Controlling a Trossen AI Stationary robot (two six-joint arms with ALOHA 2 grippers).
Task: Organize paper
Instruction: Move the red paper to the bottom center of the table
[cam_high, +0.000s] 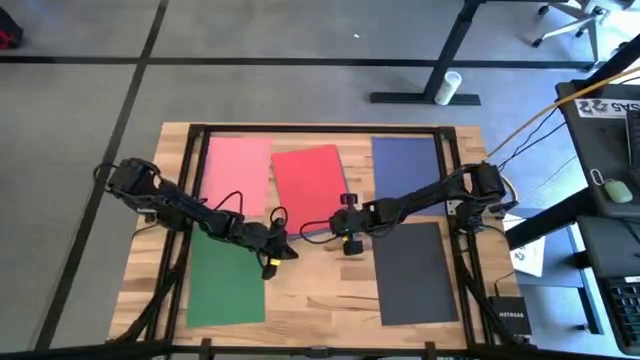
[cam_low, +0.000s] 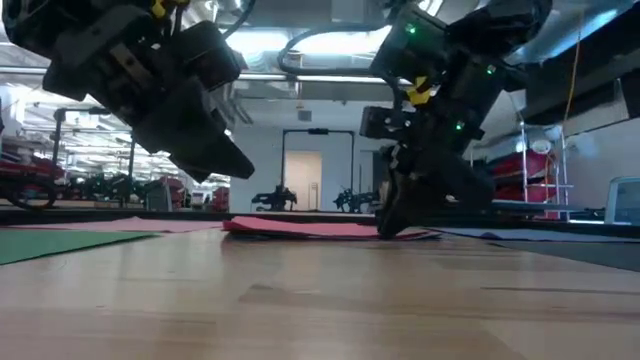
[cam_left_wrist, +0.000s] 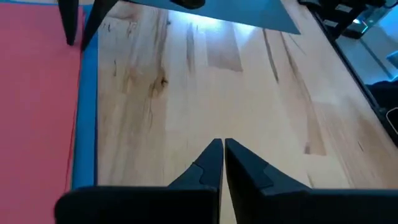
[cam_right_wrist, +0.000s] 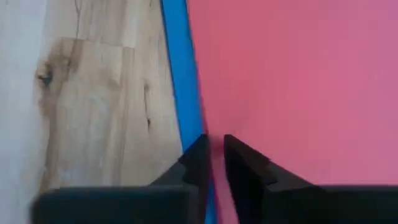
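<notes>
- High view shows the wooden table (cam_high: 300, 290) with 5 sheets of paper lying flat on it.
- Green sheet (cam_high: 226, 282) lies at about 7 o'clock on the table, and the dark grey sheet (cam_high: 415, 272) lies at about 5 o'clock.
- Pink sheet (cam_high: 236, 165) is at 11 o'clock, the red sheet (cam_high: 308, 180) is near 12 o'clock, and the navy blue sheet (cam_high: 404, 162) is at 1 o'clock.
- A bright blue edge (cam_right_wrist: 184, 93) peeks out from under the red sheet's side.
- Right gripper (cam_high: 338, 233) sits down at the red sheet's near edge, at the table's middle; its fingers (cam_right_wrist: 198, 163) are nearly together, with a thin gap over that edge.
- Left gripper (cam_high: 283, 247) hangs over bare wood just beside the green sheet's top corner; its fingers (cam_left_wrist: 211, 163) are almost touching and hold nothing.
</notes>
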